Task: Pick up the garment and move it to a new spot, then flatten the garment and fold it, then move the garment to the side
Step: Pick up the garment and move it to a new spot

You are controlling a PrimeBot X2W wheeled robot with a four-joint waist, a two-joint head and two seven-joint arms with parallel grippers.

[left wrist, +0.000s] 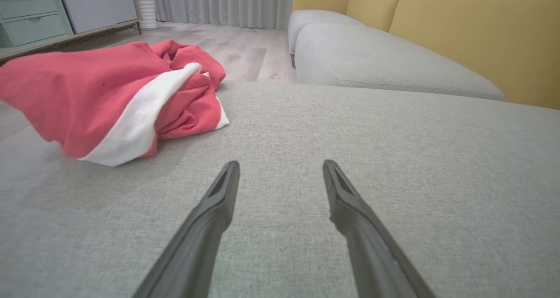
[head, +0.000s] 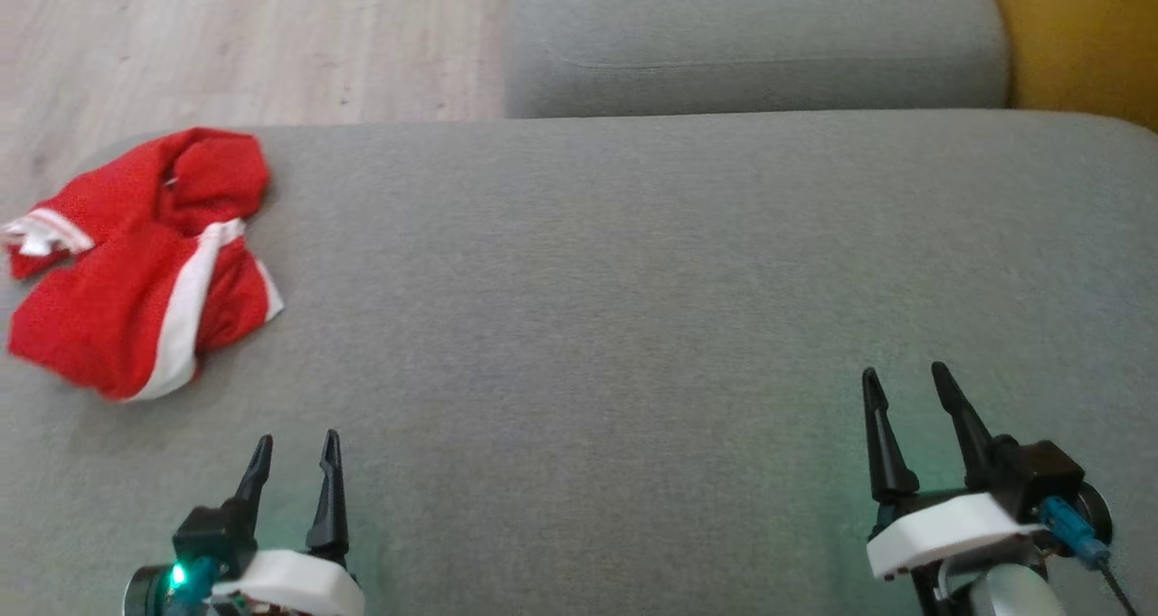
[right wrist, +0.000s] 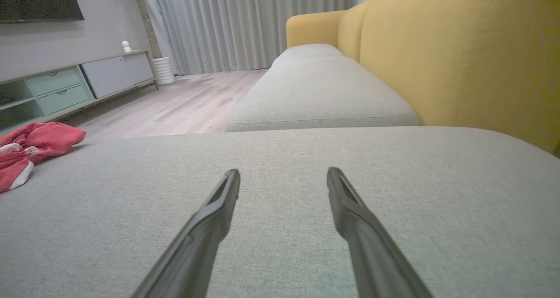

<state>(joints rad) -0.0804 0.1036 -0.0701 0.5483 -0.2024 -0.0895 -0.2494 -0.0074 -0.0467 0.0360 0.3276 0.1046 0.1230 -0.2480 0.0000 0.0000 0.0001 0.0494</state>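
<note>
Step in hand: the first pick, not yet begun. The red garment with white trim (head: 136, 263) lies crumpled at the far-left corner of the grey sofa seat (head: 633, 281). It sits ahead and left of the left tool (head: 298, 435) and well apart from the right tool (head: 905, 369), far off to that tool's left.

Both tools have their fingers spread apart and hold nothing. Each hovers low over bare cushion.

My read on the next move: the left arm takes it. Reach forward and left, come down on a raised fold near the white stripe, and close on cloth only, not on seat fabric. The heap sits close to the seat edge, so a sloppy push could shove it onto the wood floor (head: 226, 37). The open middle of the seat ahead of both tools looks like the obvious drop spot.

View differences:
- Head view gives the layout: heap outline, both tools, and the gap between them.
- Left wrist view gives heap height and folds from low down.
- Right wrist view catches just a sliver of the garment at its left edge, plus the yellow backrest (right wrist: 459, 61) and the TV cabinet (right wrist: 65, 88).
</note>
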